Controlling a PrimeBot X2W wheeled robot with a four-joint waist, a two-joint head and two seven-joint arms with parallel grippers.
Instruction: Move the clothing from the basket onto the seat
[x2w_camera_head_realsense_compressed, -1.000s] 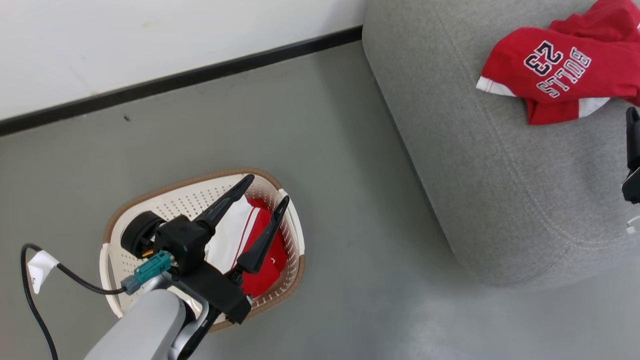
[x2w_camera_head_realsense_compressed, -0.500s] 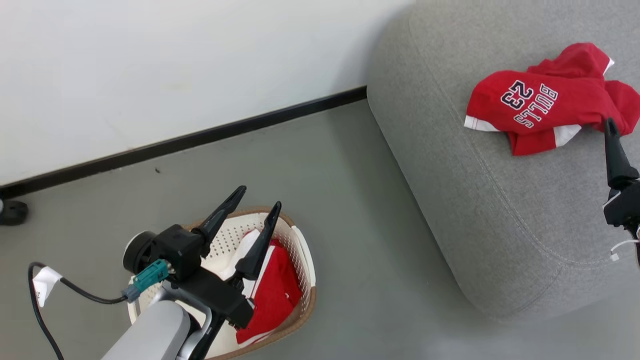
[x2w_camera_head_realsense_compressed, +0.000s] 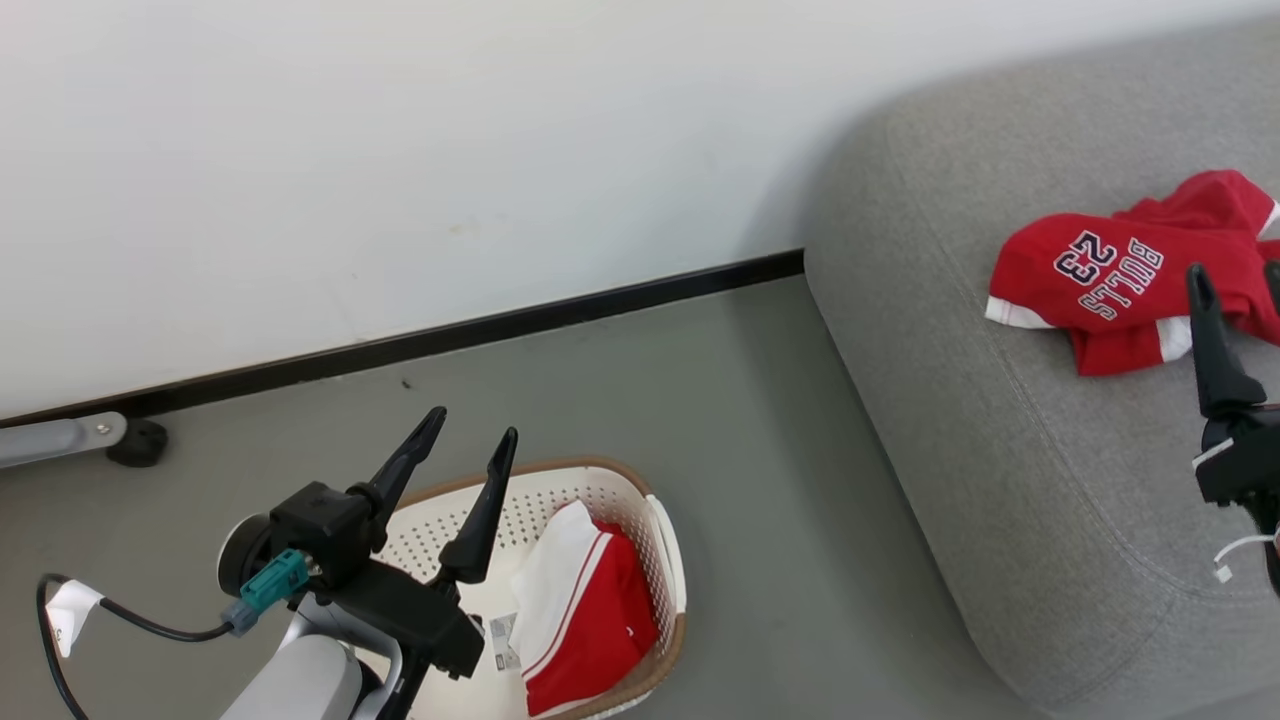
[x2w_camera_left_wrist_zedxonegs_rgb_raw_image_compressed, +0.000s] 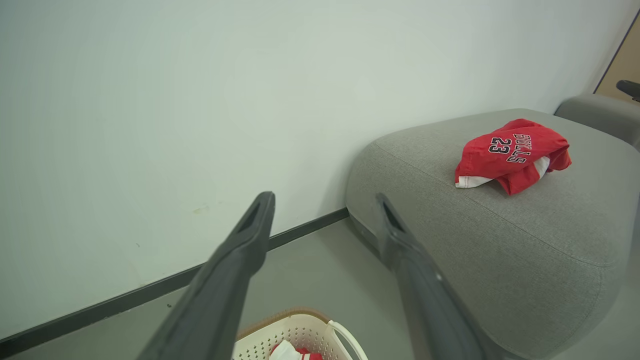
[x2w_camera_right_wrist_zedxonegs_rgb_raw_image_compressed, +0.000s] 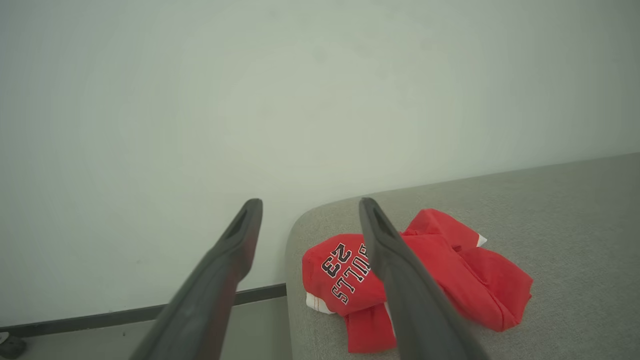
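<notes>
Wall: plain white wall (x2w_camera_head_realsense_compressed: 400, 150), black skirting strip (x2w_camera_head_realsense_compressed: 500, 325) along its foot.
Seat: large light grey fabric-upholstered seat (x2w_camera_head_realsense_compressed: 1000, 480), rounded corner by the wall.
Basket: oval cream-white perforated plastic basket (x2w_camera_head_realsense_compressed: 560, 466), brown-rimmed, on the floor, well apart from the seat.
Left gripper (x2w_camera_head_realsense_compressed: 473, 424): over the basket's wall-side rim, fingers spread, empty.
Right gripper (x2w_camera_right_wrist_zedxonegs_rgb_raw_image_compressed: 310, 202): above the seat, fingers spread, empty, one finger overlapping the jersey.
Jersey: crumpled red "BULLS 23" jersey (x2w_camera_head_realsense_compressed: 1090, 280), white-trimmed, near the seat's wall-side corner.
Shorts: red shorts with white striped panel (x2w_camera_head_realsense_compressed: 600, 620), against the basket's seat-side wall.
</notes>
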